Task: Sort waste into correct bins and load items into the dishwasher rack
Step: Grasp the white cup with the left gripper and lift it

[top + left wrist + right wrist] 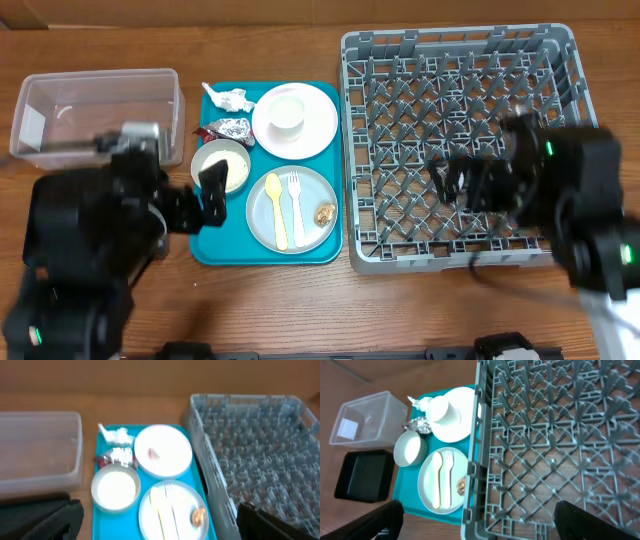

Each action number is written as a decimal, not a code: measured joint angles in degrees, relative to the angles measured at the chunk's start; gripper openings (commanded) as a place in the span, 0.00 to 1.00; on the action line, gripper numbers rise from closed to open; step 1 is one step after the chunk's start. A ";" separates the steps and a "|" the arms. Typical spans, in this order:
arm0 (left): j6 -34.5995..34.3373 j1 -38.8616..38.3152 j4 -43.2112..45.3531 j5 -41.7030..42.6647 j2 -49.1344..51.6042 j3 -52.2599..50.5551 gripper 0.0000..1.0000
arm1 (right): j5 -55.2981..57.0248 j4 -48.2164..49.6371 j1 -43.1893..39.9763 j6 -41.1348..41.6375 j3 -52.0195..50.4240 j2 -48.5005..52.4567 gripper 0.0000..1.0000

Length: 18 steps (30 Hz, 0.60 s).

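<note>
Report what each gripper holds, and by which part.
Nothing is held. The left gripper and the right gripper are both open, with nothing between their fingers.

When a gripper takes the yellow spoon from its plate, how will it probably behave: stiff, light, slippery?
The yellow spoon looks like thin plastic, so it is probably light and stiff. It lies flat on the smooth plate, so it may slide away when pinched from the sides. The white fork lies close beside it and could well be nudged too.
</note>
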 measured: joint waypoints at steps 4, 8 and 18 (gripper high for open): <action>-0.44 0.00 -4.26 3.17 9.84 8.00 1.00 | -2.16 -2.16 0.00 -0.59 3.52 9.01 1.00; -2.49 0.00 -2.45 4.66 14.08 8.33 1.00 | -2.89 -1.92 0.02 -0.76 3.52 11.96 1.00; -4.42 -4.66 4.63 0.92 35.45 9.11 0.99 | 0.09 -1.88 0.00 0.31 3.54 12.02 1.00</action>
